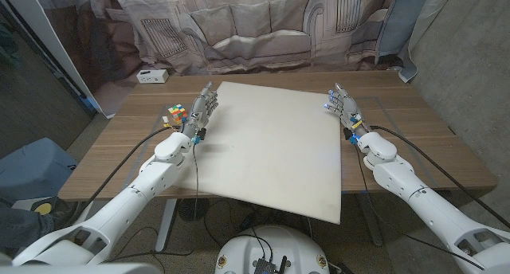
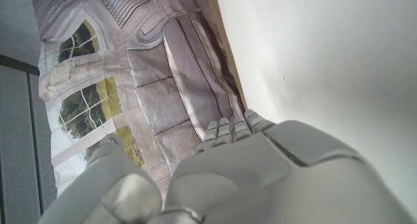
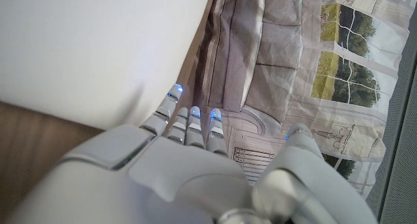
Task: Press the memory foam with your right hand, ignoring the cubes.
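A large white sheet of memory foam [image 1: 271, 142] covers the middle of the wooden table [image 1: 414, 138]. My right hand [image 1: 344, 108] hovers edge-down, well above the table, just off the foam's right side near the far corner, fingers straight and apart, holding nothing. My left hand [image 1: 199, 111] hovers the same way at the foam's left edge, empty. A colourful puzzle cube [image 1: 177, 115] sits just left of the left hand. In the right wrist view the hand's [image 3: 195, 165] blue-lit fingertips [image 3: 193, 112] reach along the foam's [image 3: 91, 48] edge. The left wrist view has that hand [image 2: 260, 172] beside the foam [image 2: 326, 55].
A small white box [image 1: 151, 76] sits at the table's far left corner. A printed fabric backdrop [image 1: 255, 27] hangs behind the table. Black cables trail from both arms over the table's front edge.
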You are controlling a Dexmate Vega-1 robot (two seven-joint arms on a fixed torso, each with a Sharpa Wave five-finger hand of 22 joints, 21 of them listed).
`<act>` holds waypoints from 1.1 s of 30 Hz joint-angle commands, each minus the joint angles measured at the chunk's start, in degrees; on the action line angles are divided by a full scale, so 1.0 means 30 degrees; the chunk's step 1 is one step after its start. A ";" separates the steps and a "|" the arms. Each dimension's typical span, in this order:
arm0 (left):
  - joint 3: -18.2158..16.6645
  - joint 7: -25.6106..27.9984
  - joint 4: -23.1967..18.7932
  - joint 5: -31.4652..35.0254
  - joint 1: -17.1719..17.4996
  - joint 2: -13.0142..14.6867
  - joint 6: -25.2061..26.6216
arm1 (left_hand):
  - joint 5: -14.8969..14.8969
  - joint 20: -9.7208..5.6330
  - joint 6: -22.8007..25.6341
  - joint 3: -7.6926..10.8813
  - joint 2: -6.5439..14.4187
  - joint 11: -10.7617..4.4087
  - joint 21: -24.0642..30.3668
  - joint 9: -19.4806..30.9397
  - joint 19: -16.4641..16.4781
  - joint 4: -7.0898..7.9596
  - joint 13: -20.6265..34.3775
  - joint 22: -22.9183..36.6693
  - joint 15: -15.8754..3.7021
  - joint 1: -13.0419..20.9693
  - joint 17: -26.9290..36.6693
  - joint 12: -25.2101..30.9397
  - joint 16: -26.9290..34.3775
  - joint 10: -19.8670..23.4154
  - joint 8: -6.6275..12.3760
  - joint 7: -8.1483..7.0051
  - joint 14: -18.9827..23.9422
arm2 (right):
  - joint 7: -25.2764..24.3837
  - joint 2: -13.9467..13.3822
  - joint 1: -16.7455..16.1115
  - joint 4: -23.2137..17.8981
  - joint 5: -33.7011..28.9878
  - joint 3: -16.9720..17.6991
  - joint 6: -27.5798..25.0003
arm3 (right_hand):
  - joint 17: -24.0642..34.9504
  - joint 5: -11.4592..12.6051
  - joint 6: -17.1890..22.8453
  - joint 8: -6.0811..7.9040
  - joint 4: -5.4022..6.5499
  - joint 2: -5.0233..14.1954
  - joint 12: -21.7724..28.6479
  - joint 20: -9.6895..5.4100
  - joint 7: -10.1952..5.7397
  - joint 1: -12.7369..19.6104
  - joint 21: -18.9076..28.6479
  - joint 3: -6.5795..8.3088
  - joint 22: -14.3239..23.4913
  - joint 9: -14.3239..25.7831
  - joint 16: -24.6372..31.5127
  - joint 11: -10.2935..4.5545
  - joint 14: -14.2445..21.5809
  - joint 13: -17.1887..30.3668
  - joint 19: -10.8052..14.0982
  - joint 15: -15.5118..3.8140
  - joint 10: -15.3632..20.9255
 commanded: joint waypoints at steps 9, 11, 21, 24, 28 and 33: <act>-0.0074 -0.0217 -0.1155 0.0466 0.0552 0.0859 -0.0327 | 0.0047 0.0145 0.0280 0.0169 0.0209 0.0116 0.0219 0.0052 0.0013 -0.0074 -0.0006 0.0060 0.0167 0.0334 0.0030 0.0247 0.0269 0.0385 0.0203 0.0147 0.0301 | -0.1907 -0.0721 -0.1385 -0.2056 -0.2089 0.0144 0.1131 | -0.0021 0.0053 0.0184 0.0080 -0.0100 0.0009 0.0222 0.0029 0.0094 0.0197 -0.0013 0.0093 0.0105 0.0056 0.0246 -0.0108 0.0451 -0.0052 0.0379 0.0058 0.0498; -0.0162 -0.0192 -0.1242 0.0497 0.0628 0.0945 -0.0455 | 0.0035 0.0254 0.0422 0.0180 0.0249 0.0151 0.0289 0.0054 0.0180 -0.0118 -0.0035 0.0059 0.0181 0.0384 0.0026 0.0317 0.0328 0.0579 0.0233 0.0161 0.0502 | -0.1832 -0.0668 -0.1369 -0.2099 -0.2125 0.0122 0.1284 | -0.0077 0.0048 0.0297 0.0089 -0.0136 0.0025 0.0299 0.0131 0.0067 0.0203 -0.0056 0.0076 0.0106 0.0057 0.0347 -0.0048 0.0779 -0.0101 0.0597 0.0188 0.0781; -0.0503 -0.0357 -0.1646 0.0543 0.0837 0.1451 -0.0763 | -0.0006 0.0383 0.0870 0.0172 0.0297 0.0289 0.0395 0.0059 0.0524 -0.0231 -0.0096 0.0058 0.0362 0.0476 0.0022 0.0528 0.0470 0.1209 0.0322 0.0179 0.1107 | -0.1944 -0.0296 -0.1451 -0.2109 -0.2829 0.0050 0.2574 | -0.0168 0.0049 0.0494 0.0098 -0.0210 0.0102 0.0273 -0.0037 0.0343 0.0253 -0.0154 0.0075 0.0107 0.0060 0.0345 0.0050 0.0905 -0.0171 0.0932 0.0125 0.0885; -0.0522 -0.0500 -0.1845 0.0569 0.0887 0.1699 -0.0631 | -0.0012 0.0382 0.0918 0.0171 0.0304 0.0266 0.0408 0.0057 0.0574 -0.0248 -0.0104 0.0058 0.0398 0.0488 0.0022 0.0531 0.0465 0.1237 0.0323 0.0185 0.1139 | -0.2038 -0.0407 -0.1546 -0.2352 -0.3072 0.0067 0.2587 | -0.0183 0.0048 0.0506 0.0092 -0.0224 0.0109 0.0259 -0.0068 0.0383 0.0261 -0.0211 0.0072 0.0107 0.0061 0.0318 0.0073 0.0860 -0.0182 0.0884 0.0148 0.0875; -0.0570 -0.0579 -0.1900 0.0591 0.0919 0.1876 -0.0569 | -0.0019 0.0371 0.0921 0.0170 0.0322 0.0304 0.0447 0.0057 0.0703 -0.0271 -0.0115 0.0058 0.0440 0.0506 0.0022 0.0533 0.0478 0.1277 0.0297 0.0195 0.1242 | -0.2152 -0.0557 -0.1726 -0.2672 -0.3447 0.0064 0.2674 | -0.0207 0.0047 0.0498 0.0071 -0.0243 0.0120 0.0246 -0.0091 0.0437 0.0270 -0.0278 0.0066 0.0108 0.0061 0.0289 0.0073 0.0820 -0.0198 0.0871 0.0120 0.0884; -0.0692 -0.0478 -0.1927 0.0589 0.1042 0.1872 -0.0771 | -0.0031 0.0499 0.1081 0.0183 0.0382 0.0420 0.0504 0.0053 0.0920 -0.0311 -0.0134 0.0057 0.0478 0.0548 0.0021 0.0590 0.0526 0.1485 0.0311 0.0216 0.1504 | -0.2163 -0.0537 -0.1827 -0.2872 -0.3635 0.0031 0.2794 | -0.0229 0.0040 0.0450 0.0034 -0.0256 0.0107 0.0233 -0.0077 0.0522 0.0252 -0.0352 0.0042 0.0108 0.0060 0.0272 0.0086 0.0812 -0.0214 0.0850 0.0106 0.0894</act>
